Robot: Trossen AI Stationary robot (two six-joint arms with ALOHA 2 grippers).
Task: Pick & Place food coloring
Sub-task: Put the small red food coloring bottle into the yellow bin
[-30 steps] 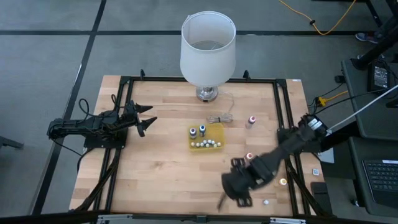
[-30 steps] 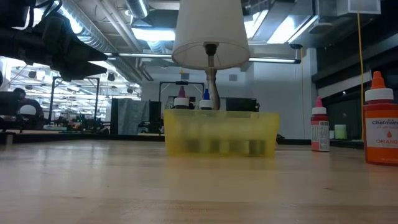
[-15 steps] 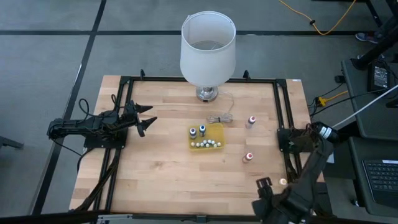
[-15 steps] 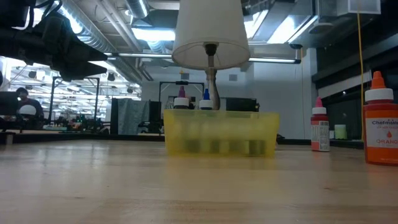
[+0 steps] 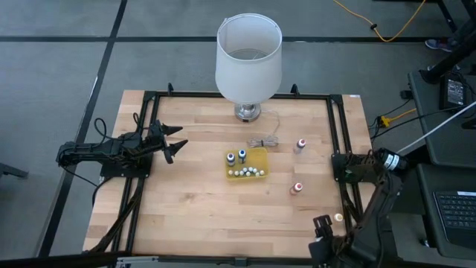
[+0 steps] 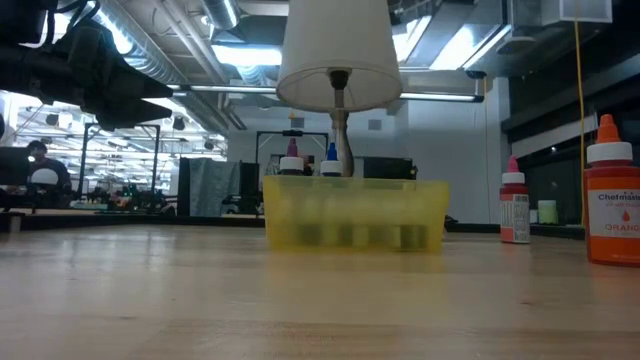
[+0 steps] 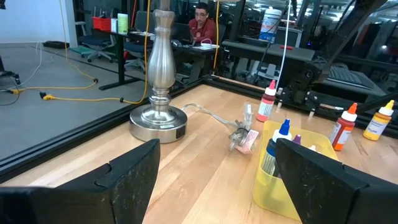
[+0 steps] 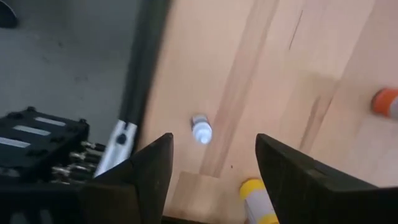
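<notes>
Most of the food coloring bottles [image 5: 246,172] sit in the yellow tray [image 5: 260,158] at the centre of the high view, with a blue-topped one and a purple-topped one standing at its upper left corner. Three stand loose on the desk [image 5: 193,201]: a red-topped bottle [image 5: 301,144] right of the tray, another [image 5: 297,187] lower right of it, and a yellow-topped one [image 5: 339,217] near the right rail. The right wrist view adds a small white-topped bottle [image 8: 201,129] close to the desk edge, framed between the right claw's two fingers.

The right claw [image 8: 214,165] hangs at the lower right of the high view, above the desk's near corner, fingers apart with nothing between them. I judge the step is reaching for that white-topped bottle. To do it well, keep the bottle centred between the fingers while descending, come straight down, and close on the body rather than the cap; so small a bottle tips or rolls easily, and the edge is near.

The left claw [image 5: 172,141] waits at the left of the desk, jaws spread wide and empty, facing the lamp [image 5: 248,59]
</notes>
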